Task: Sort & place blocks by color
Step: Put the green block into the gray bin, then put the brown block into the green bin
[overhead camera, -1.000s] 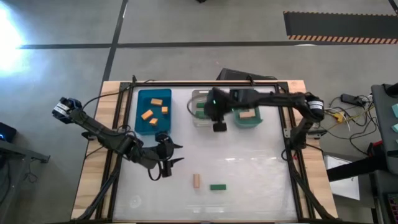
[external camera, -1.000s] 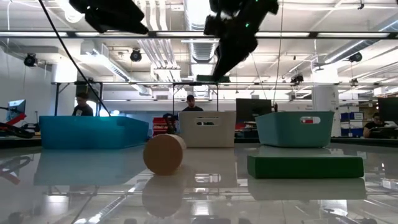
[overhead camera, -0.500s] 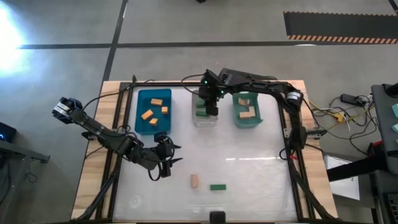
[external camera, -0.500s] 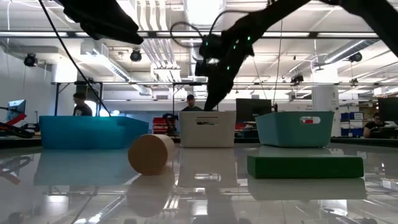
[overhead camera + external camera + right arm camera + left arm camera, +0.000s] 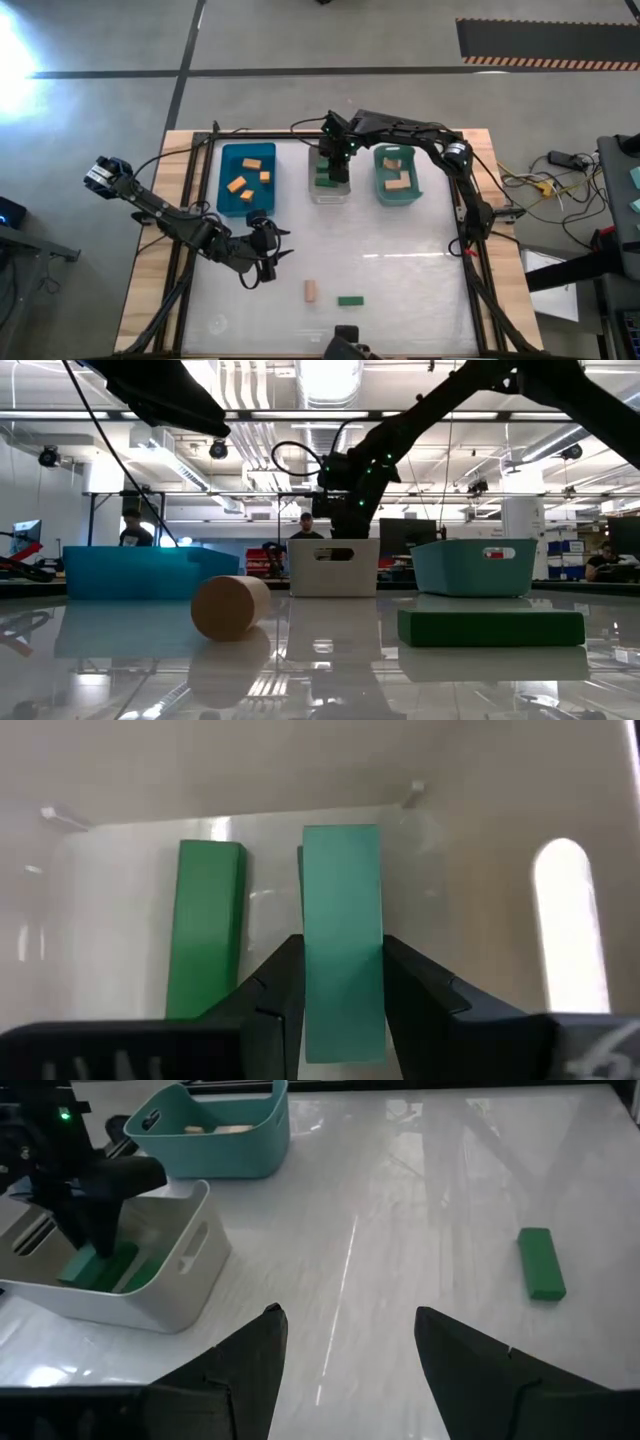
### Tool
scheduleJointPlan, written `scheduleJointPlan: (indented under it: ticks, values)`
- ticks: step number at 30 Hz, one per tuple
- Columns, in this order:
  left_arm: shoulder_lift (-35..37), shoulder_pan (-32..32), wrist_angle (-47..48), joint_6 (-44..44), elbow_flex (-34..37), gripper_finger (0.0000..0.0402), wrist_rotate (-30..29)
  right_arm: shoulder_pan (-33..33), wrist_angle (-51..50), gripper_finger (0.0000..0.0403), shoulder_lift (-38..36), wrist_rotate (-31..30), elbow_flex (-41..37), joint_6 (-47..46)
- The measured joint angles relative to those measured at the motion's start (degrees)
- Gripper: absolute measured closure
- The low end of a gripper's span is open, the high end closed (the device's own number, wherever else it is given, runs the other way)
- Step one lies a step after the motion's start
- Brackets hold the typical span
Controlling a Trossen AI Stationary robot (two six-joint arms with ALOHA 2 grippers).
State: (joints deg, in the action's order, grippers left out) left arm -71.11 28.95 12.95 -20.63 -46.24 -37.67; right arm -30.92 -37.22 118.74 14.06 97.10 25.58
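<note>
The right gripper (image 5: pixel 336 172) reaches down into the clear bin (image 5: pixel 314 192) at the far middle of the surface (image 5: pixel 400 260), and the right wrist view shows what it carries: its fingers (image 5: pixel 275 990) are closed on a green block (image 5: pixel 342 935), with a second green block (image 5: pixel 205 925) lying just beside it on the bin floor. The left wrist view shows the same bin from the side, with green blocks inside it under the right arm's tip. The high view alone gives the whole layout: orange blocks (image 5: pixel 248 176) in the blue bin (image 5: pixel 224 195), tan blocks (image 5: pixel 399 178) in the teal bin (image 5: pixel 382 195), and two loose pieces near the front, a tan block (image 5: pixel 311 291) and a green bar (image 5: pixel 350 300), apart from each other. In the low view the tan block shows a round end face (image 5: pixel 230 607). The left gripper (image 5: pixel 263 258) hangs over the surface just in front of the blue bin, its fingers (image 5: pixel 240 1370) spread apart and empty. Compared with one second ago, the right gripper has moved down into the clear bin, and the loose tan block has shifted slightly leftward.
</note>
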Motion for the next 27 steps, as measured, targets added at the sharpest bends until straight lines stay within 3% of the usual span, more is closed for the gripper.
scheduleJointPlan:
  ticks: [6, 18, 27]
  values:
    - [0.0, 0.0, 0.0, 0.0, 0.0, 0.0196, -0.4, 0.0, 0.0, 0.03, 0.0, -0.3, -0.1, 0.0]
    - [0.0, 0.0, -0.5, 0.0, 0.0, 0.0196, -0.7, 0.0, -0.4, 0.0235, -0.4, -0.5, -0.2, -0.1]
    - [0.0, 0.0, -1.0, -1.7, 0.5, 0.0196, -0.7, 2.0, -6.1, 0.0234, -8.0, -0.5, 0.0, -2.5]
